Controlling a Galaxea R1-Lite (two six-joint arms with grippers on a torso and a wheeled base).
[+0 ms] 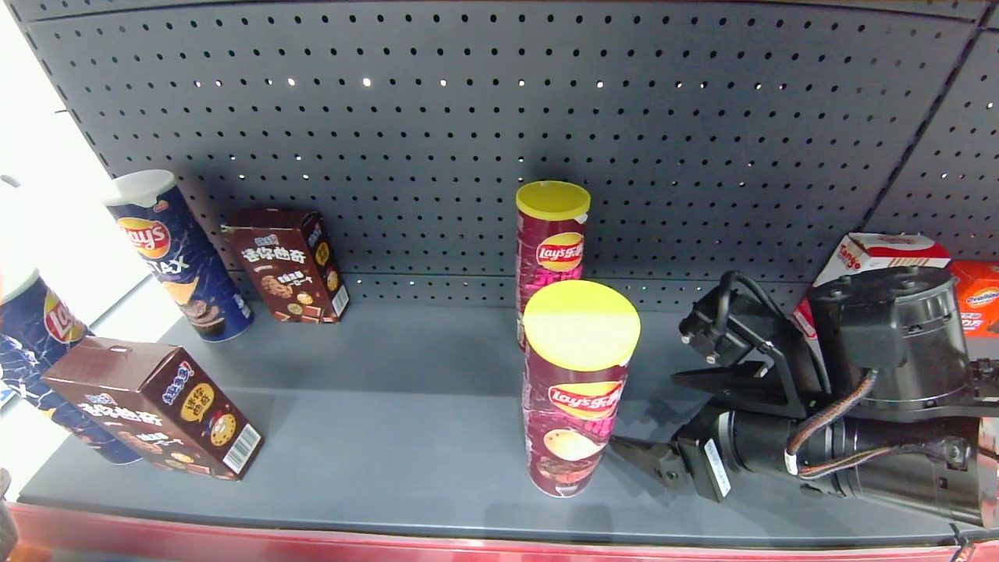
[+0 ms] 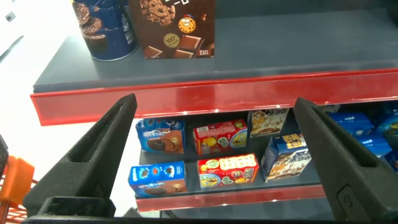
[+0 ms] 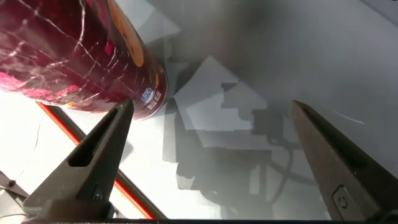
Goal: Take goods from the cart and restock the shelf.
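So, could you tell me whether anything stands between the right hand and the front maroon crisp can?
Nothing visible does. The open right hand is just beside the front maroon can, with only bare shelf between them. The second maroon can stands behind it, nearer the pegboard.

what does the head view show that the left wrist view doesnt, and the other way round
Head view adds: a front maroon can and a rear maroon can, both yellow-lidded, mid-shelf; the open right tool beside the front one; a rear blue can, a rear brown box and the pegboard wall.
Left wrist view adds: the open left tool and a lower shelf holding blue boxes and red boxes.
Shared: the grey shelf, its red front edge, and probably the same front blue can and brown cookie box.
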